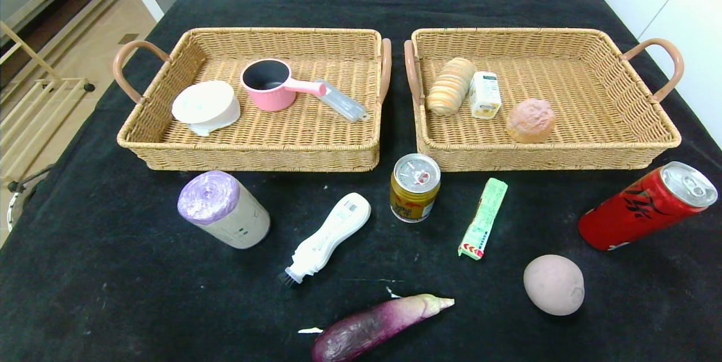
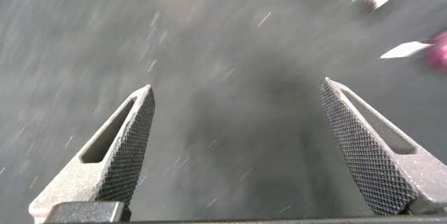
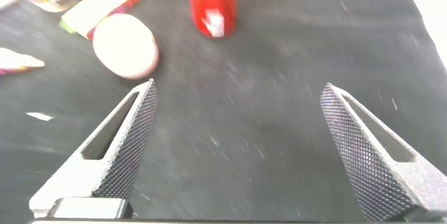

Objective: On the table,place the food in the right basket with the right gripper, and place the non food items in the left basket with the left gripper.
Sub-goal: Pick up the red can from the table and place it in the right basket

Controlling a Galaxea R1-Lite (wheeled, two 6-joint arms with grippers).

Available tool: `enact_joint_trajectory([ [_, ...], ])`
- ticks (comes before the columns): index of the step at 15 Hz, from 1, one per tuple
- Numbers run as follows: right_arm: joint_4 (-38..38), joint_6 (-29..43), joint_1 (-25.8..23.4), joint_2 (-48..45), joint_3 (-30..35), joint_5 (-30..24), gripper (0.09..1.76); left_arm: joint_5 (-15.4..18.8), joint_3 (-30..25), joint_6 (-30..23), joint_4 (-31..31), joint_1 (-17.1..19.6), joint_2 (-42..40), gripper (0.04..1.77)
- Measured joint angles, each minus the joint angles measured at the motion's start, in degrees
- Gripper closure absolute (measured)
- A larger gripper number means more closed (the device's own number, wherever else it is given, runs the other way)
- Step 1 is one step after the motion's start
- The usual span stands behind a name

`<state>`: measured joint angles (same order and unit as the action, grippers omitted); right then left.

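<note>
On the black table (image 1: 113,294), in front of the left basket (image 1: 248,156), stand the beige roll with a purple top (image 1: 225,210) and the white brush (image 1: 330,238). Before the right basket (image 1: 547,153) are the gold can (image 1: 414,187), green stick pack (image 1: 483,218), red can (image 1: 643,207) standing upright, potato (image 1: 554,285) and eggplant (image 1: 378,325). Neither gripper shows in the head view. My left gripper (image 2: 237,84) hangs open over bare cloth. My right gripper (image 3: 239,84) is open too, with the potato (image 3: 126,45) and red can (image 3: 211,1) beyond it.
The left basket holds a white lidded tub (image 1: 206,107), a pink saucepan (image 1: 271,84) and a grey flat tool (image 1: 341,101). In the right basket lie a striped bread roll (image 1: 450,85), a small carton (image 1: 485,94) and a brown bun (image 1: 530,119).
</note>
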<state>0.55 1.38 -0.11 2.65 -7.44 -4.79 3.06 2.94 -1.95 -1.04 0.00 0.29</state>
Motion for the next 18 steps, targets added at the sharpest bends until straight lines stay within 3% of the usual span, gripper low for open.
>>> enact_joint_trajectory([
  [4,2.5,0.4,2.36,8.55,-5.44,-1.07,0.14,9.14,11.01,-5.18,0.24,-1.1,8.05,0.09],
  [8,4.22,0.88,10.5,20.94,-12.4,-1.05,0.14,15.52,22.22,-5.07,0.46,-8.29,22.49,0.09],
  [12,4.51,0.74,18.46,31.63,-20.32,-1.02,0.14,17.31,30.94,-3.39,2.6,-19.24,37.0,0.09],
  [18,6.23,0.63,27.44,41.07,-23.49,-0.85,0.14,17.34,38.24,-3.22,6.24,-34.73,53.32,0.09],
])
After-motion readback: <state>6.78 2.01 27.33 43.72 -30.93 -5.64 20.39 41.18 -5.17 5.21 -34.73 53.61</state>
